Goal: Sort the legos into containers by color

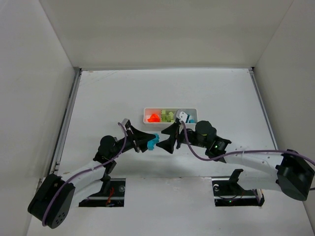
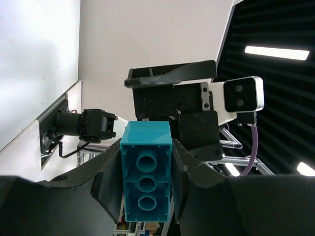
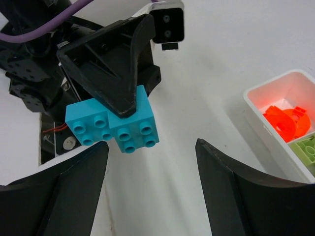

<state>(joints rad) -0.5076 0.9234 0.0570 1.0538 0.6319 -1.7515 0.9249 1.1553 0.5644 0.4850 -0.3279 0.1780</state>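
Mostly sorted, by the look of it: orange-red legos point(image 1: 153, 118) in the left compartment of the white tray point(image 1: 170, 108), yellow-green legos point(image 1: 169, 116) in the middle. Two joined teal blocks point(image 1: 152, 142) left, clamped in the left tool point(image 1: 150, 143), just beside the wide-spread right tool point(image 1: 166, 138), near the tray.

tray point(image 3: 256, 110) cut by pic's rt edge, only orange + part green compt seen | teal legos' top hid behind L finger point(image 3: 113, 69) | top cam: legos point(image 1: 167, 116) in tray too small to count, rt compt part-hid by R arm point(image 1: 204, 132)
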